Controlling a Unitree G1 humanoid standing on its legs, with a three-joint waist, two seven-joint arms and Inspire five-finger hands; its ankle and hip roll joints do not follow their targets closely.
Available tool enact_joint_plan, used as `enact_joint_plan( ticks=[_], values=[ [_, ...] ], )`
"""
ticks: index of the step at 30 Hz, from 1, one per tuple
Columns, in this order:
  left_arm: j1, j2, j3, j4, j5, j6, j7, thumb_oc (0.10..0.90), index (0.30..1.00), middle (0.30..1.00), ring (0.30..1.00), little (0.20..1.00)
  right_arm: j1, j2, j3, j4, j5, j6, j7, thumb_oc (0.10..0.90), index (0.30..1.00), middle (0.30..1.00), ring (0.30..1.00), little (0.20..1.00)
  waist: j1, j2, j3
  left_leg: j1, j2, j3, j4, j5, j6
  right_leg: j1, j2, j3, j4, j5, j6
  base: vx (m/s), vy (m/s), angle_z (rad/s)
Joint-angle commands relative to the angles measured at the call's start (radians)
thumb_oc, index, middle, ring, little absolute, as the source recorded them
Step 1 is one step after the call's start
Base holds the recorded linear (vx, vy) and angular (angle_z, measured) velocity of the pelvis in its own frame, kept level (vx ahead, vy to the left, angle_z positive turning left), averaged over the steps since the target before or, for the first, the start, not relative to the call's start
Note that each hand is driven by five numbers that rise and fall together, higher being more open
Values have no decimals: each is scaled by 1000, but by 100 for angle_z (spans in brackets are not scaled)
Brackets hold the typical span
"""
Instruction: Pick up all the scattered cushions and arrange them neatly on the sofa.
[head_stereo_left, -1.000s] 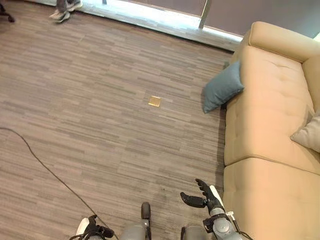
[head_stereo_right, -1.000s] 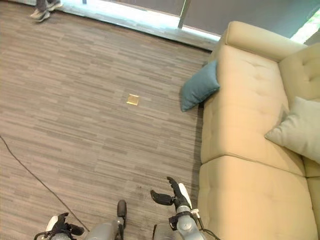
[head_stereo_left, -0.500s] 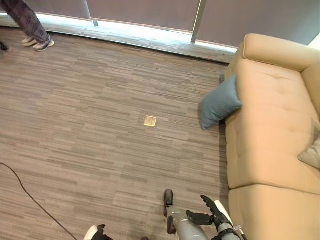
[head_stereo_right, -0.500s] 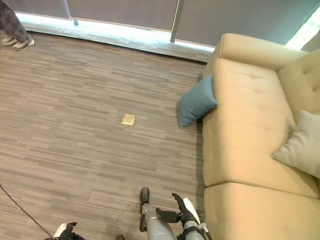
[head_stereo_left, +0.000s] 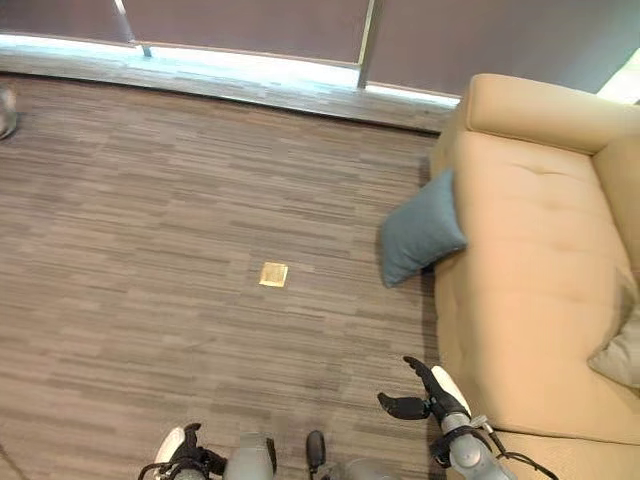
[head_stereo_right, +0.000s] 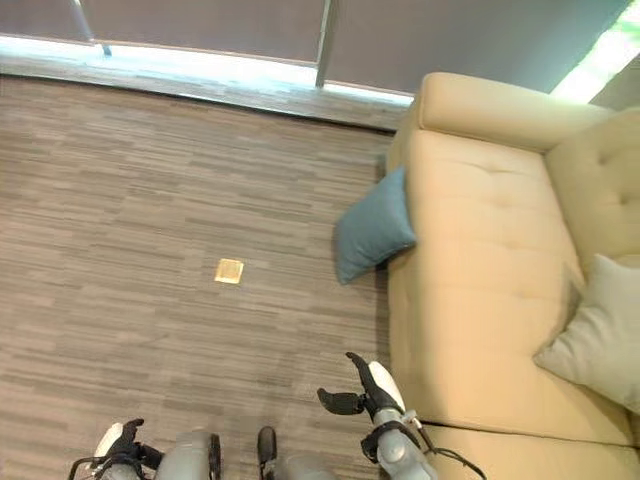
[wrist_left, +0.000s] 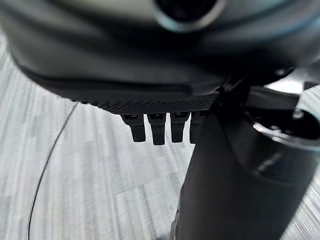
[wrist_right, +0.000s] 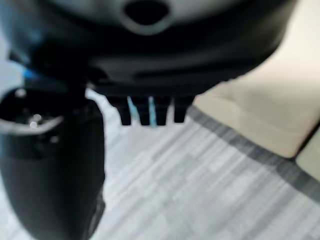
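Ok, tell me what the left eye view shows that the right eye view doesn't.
Left eye view: a person's shoe at the floor's far left edge. Right eye view: the beige cushion nearly whole on the sofa. Both: the blue cushion leaning against the sofa front, the brass floor plate, the open right robot hand.

a grey-brown striped carpet floor (head_stereo_left: 150, 230) spreads ahead of the hands and out to their left. a small square brass floor plate (head_stereo_left: 273, 274) sits flat in it, ahead of the hands and between them. far beyond the hands a pale lit sill strip (head_stereo_left: 240, 68) runs under dark window panels (head_stereo_left: 240, 18), split by a slim metal window post (head_stereo_left: 368, 40).
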Motion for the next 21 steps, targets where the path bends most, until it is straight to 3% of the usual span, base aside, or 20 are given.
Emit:
enact_joint_plan(
  ticks=[1,2,4,5,6,7,8,9,10,11,12,14,16,17,18,19,21],
  values=[
    [14,-24,-25,25,-27,-17,41,800,900,900,900,900,1,-51,-17,-28,-12,-29,-37,800,900,900,900,900,38,22,-13,59,-43,-146,-224,132,4,-14,-21,50,152,-101,123,421,161,-80],
    [14,-24,-25,25,-27,-17,41,800,900,900,900,900,1,-51,-17,-28,-12,-30,-37,800,900,900,900,900,39,21,-12,62,-44,-145,-227,133,4,-12,-22,50,152,-102,123,358,135,-106],
    [16,-30,-41,42,2,-4,36,800,900,900,900,900,12,-35,-19,10,-14,-21,-38,800,900,900,900,900,28,24,-21,37,-13,-75,-236,164,-2,8,-35,63,165,-116,126,275,166,-79],
    [24,-32,-42,47,12,0,32,800,900,900,900,900,20,-29,-23,20,-16,-16,-37,800,900,900,900,900,30,31,-31,60,-3,-52,-272,155,8,13,-40,72,176,-121,130,420,389,-34],
    [31,-38,-57,53,43,6,27,800,900,900,900,900,42,-10,-39,40,-19,-14,-39,800,900,900,900,900,18,47,-53,115,-10,-33,-322,146,36,2,-69,66,242,-113,156,397,415,-33],
    [30,-42,-63,55,51,7,25,800,900,900,900,900,46,1,-45,56,-20,-11,-42,800,900,900,900,900,9,49,-59,139,-26,-13,-326,138,53,-33,-92,60,319,-64,182,299,326,-22],
    [30,-42,-63,55,51,7,25,800,900,900,900,900,46,1,-45,56,-20,-11,-42,800,900,900,900,900,10,49,-59,138,-26,-13,-326,138,53,-34,-92,60,319,-64,182,201,323,-34],
    [33,-43,-70,66,66,13,23,800,900,900,900,900,56,15,-63,36,-11,-10,-46,800,900,900,900,900,-6,63,-53,199,-30,41,-351,111,83,-104,-148,24,482,36,212,182,335,-42],
    [33,-41,-76,65,68,13,19,800,900,900,900,900,60,27,-71,18,3,-16,-48,800,900,900,900,900,-12,74,-45,230,-23,67,-364,98,95,-134,-204,-39,556,59,204,179,336,-52],
    [33,-41,-76,65,68,13,19,800,900,900,900,900,60,27,-71,18,3,-16,-48,800,900,900,900,900,-11,76,-46,228,-21,67,-366,100,95,-136,-201,-39,554,62,204,204,294,-79],
    [32,-37,-83,72,77,15,6,800,900,900,900,900,62,39,-76,24,11,-17,-47,800,900,900,900,900,-25,99,-43,269,-13,91,-371,69,108,-171,-255,-127,618,34,178,146,182,-67],
    [32,-35,-80,78,83,20,-4,800,900,900,900,900,61,44,-77,24,9,-17,-45,800,900,900,900,900,-34,105,-36,299,-14,114,-369,47,113,-204,-273,-166,627,17,171,221,209,-33],
    [26,-23,-69,84,88,25,-15,800,900,900,900,900,51,39,-81,16,15,-17,-34,800,900,900,900,900,-57,109,-29,336,-13,160,-360,11,108,-243,-266,-256,485,-21,171,227,105,-37],
    [26,-23,-69,84,88,25,-15,800,900,900,900,900,51,38,-81,16,15,-17,-34,800,900,900,900,900,-57,108,-23,343,-13,160,-358,7,107,-237,-266,-256,488,-25,171,237,3,-63],
    [21,-17,-61,88,87,26,-27,800,900,900,900,900,47,29,-88,13,24,-15,-24,800,900,900,900,900,-72,104,-22,370,-21,176,-354,-28,97,-260,-256,-299,385,-37,192,124,-8,-39],
    [20,-17,-61,88,87,26,-27,800,900,900,900,900,46,29,-89,12,25,-15,-23,800,900,900,900,900,-74,105,-21,360,-18,181,-352,-13,100,-260,-255,-311,369,-17,182,191,-1,-33],
    [20,-14,-52,100,100,32,-35,800,900,900,900,900,46,22,-107,17,40,-9,-20,800,900,900,900,900,-79,109,-17,408,-16,214,-352,-62,86,-271,-261,-394,243,8,209,239,-31,-52]
  ],
)
